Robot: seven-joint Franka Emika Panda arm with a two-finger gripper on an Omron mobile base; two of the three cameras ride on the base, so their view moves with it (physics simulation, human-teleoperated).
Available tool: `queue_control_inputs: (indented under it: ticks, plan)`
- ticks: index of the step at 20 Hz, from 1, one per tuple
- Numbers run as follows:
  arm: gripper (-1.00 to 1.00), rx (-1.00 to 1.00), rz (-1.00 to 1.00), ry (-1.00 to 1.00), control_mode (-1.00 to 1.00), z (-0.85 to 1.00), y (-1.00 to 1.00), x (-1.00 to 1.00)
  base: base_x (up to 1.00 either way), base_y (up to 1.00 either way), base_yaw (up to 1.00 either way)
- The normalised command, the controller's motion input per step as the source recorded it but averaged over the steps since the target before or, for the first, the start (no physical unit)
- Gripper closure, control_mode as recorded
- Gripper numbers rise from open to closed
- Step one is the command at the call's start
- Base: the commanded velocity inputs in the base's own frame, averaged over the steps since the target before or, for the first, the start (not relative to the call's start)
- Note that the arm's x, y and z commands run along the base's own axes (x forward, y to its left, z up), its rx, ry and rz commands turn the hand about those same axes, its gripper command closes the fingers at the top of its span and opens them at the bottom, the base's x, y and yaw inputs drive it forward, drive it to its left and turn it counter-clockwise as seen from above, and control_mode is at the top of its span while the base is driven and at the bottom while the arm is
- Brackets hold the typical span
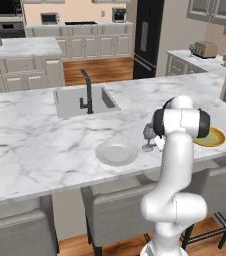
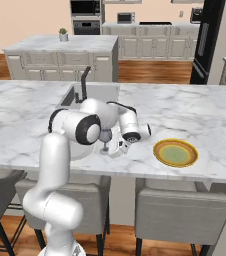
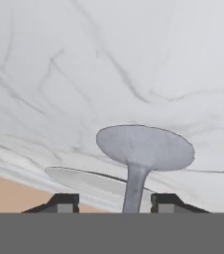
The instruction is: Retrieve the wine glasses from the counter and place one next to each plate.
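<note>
A smoky grey wine glass (image 1: 148, 134) (image 2: 105, 137) stands upright on the marble island, just right of the plain white plate (image 1: 116, 152). My gripper (image 2: 119, 147) is low beside the glass, on its right. In the hand view the thin stem rises between my fingertips (image 3: 64, 201) with a gap on each side, and the round foot (image 3: 143, 146) rests on the marble. The jaws are open around the stem, and the white plate's rim (image 3: 84, 178) lies close by. The yellow-rimmed plate (image 1: 212, 137) (image 2: 175, 152) sits further right. A small grey glass shape (image 1: 192, 48) stands by the toaster on the far counter (image 1: 195, 59).
A sink (image 1: 67, 102) with a dark faucet (image 1: 87, 92) is set into the island behind the plates. Grey stools (image 2: 177, 212) line the near edge. A toaster (image 1: 205, 49) stands on the far counter, and a black fridge (image 1: 147, 35) is to its left.
</note>
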Motion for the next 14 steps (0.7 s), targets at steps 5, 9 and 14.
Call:
queue_control_inputs:
  ticks: [5, 9, 14]
  plan:
    - [-1.0, 0.0, 0.0, -0.13, -1.0, -0.21, -0.08, -0.02, 0.0, 0.0, 0.0]
    - [-1.0, 0.0, -0.01, 0.0, -1.0, -0.02, -0.1, 0.0, 0.0, 0.0, 0.0]
    - [-1.0, 0.05, -0.05, 0.0, -1.0, 0.01, -0.11, 0.0, 0.0, 0.0, 0.0]
